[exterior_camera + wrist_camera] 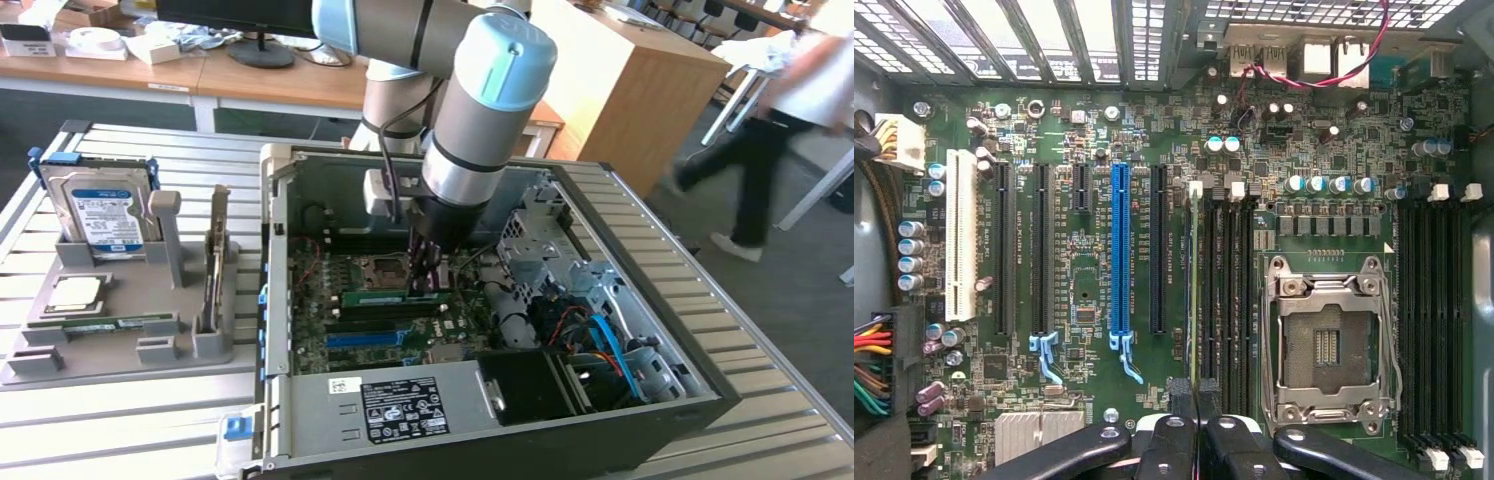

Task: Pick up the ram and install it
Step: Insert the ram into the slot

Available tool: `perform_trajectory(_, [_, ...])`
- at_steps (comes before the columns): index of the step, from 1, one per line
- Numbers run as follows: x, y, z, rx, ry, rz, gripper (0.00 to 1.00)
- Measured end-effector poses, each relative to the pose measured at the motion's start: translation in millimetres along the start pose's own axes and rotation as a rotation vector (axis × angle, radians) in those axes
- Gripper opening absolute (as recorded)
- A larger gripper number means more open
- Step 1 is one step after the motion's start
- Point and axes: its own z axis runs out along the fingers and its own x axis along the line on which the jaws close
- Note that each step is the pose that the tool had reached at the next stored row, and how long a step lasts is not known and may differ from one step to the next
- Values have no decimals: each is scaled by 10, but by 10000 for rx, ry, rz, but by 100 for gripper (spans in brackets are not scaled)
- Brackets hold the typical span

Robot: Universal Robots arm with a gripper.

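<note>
No wording can be read anywhere; the hard drive (pixel 104 205) bears a blue-and-white label, its print too small; a black label (pixel 404 410) and a white sticker (pixel 339 386) on the computer case (pixel 694 400) show illegible marks; the motherboard (pixel 1084 300) carries white lettering, unreadable.

My arm (pixel 487 100) descends steeply from above, with the wrist section close to vertical. My gripper (pixel 427 280) points straight down at its lower end. In the wrist view, my two dark fingers (pixel 1176 430) are drawn close together, clamped on the thin edge of the ram (pixel 1194 300).
</note>
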Motion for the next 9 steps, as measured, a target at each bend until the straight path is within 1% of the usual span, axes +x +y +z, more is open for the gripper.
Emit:
perform_trajectory(6, [7, -1, 0, -1, 3, -1, 11])
perform_trajectory(9, [8, -1, 25, 0, 3, 0, 11])
